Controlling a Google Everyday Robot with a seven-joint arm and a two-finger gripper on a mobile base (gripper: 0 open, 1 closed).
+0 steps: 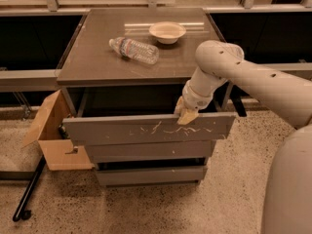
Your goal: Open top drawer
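The top drawer (122,129) is a wide grey-brown front with white zigzag scratches across its middle. It stands pulled out from the cabinet, with a dark gap behind it under the tabletop. My gripper (186,113) sits at the drawer's top edge, right of the middle, hooked over the rim from behind. My white arm (253,79) reaches in from the right.
A plastic water bottle (134,49) lies on its side on the cabinet top (92,62), and a shallow beige bowl (167,31) stands behind it. Two narrower grey drawer fronts (146,152) sit below. An open cardboard box (53,135) is at the cabinet's left, a black pole (29,191) on the floor.
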